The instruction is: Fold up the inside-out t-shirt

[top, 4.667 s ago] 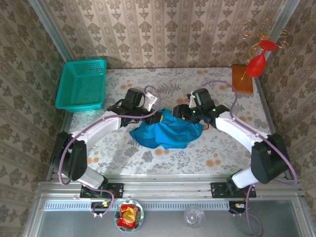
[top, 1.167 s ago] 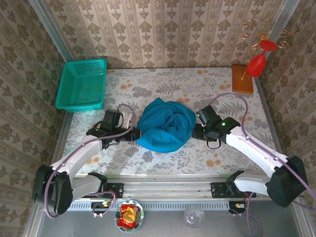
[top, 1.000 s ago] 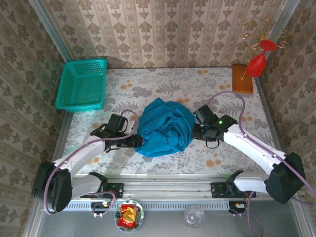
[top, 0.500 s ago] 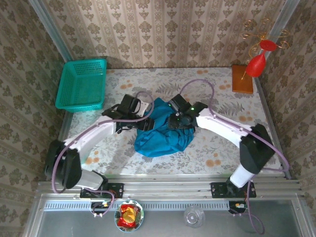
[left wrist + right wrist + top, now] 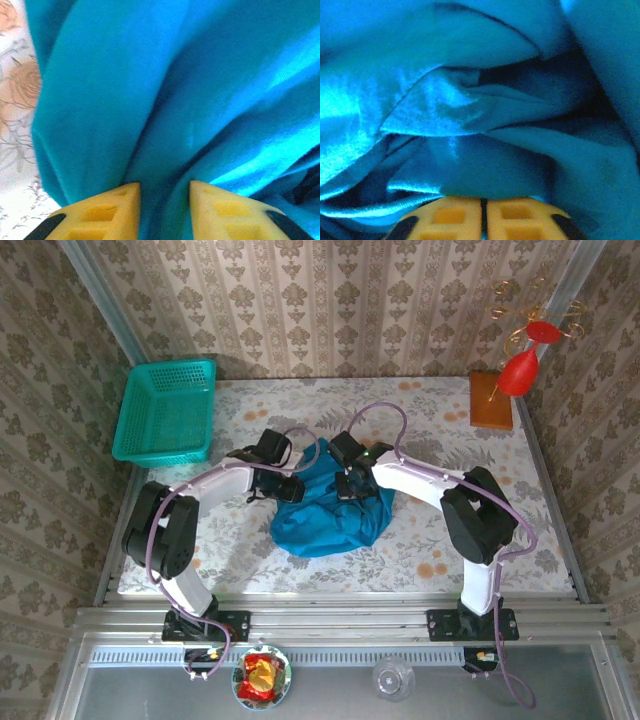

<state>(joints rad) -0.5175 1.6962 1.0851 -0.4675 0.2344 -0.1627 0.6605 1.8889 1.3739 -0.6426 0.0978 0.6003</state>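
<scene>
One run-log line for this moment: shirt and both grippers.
t-shirt: bunched, unfolded | left gripper: jaws astride a fold, grip unclear | right gripper: shut against cloth

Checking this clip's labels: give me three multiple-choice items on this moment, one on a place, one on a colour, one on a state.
1. Where is the basket?
A) the table's far-left corner
B) its near-right corner
C) on the shirt

2. What colour is the shirt?
A) red
B) blue
C) white

3. How do the right gripper's fingers stand?
A) wide apart
B) closed together
C) around the basket

Answers:
1 A: it sits at the far left in the top view.
2 B: the cloth is blue throughout.
3 B: its yellow pads meet in the wrist view.
</scene>
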